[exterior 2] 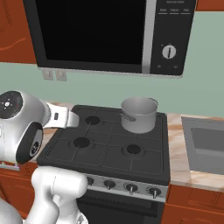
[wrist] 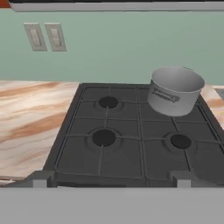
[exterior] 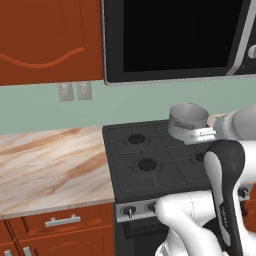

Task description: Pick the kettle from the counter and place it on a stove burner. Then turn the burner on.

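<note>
1. Left base view: the claw (exterior: 198,135) hung over the right half of the stove (exterior: 116,165), just in front of the grey pot (exterior: 188,120) at the stove's rear right. From this side I could not tell how its jaws stood. The counter (exterior: 50,165) ran off from the stove's left edge. The front-left burner (exterior: 147,164) and the rear-left burner (exterior: 136,139) sat uncovered under the grate.
2. Right base view: here the claw (exterior 2: 75,119) appeared over the stove's left edge, level with the rear-left burner and aimed across the stove. The two base views disagree on which side of the stove it hung, so the true spot was probably somewhere over the front. This side added the front-right burner (exterior 2: 133,149), the row of knobs (exterior 2: 131,188) along the stove's front, and a sink (exterior 2: 205,140) set in the counter right of the stove.
3. Hand view: the claw (wrist: 110,180) was released, its two tips far apart at the stove's near edge with nothing between them. It looked across the stove toward the back wall, with the pot at the rear right.
4. The relation the next move turns on, which way the kettle lay from the claw, could not be told, nor how its handle ran. My guess is that it stood on counter farther from the stove, so the claw would need to turn away from the stove first
</note>
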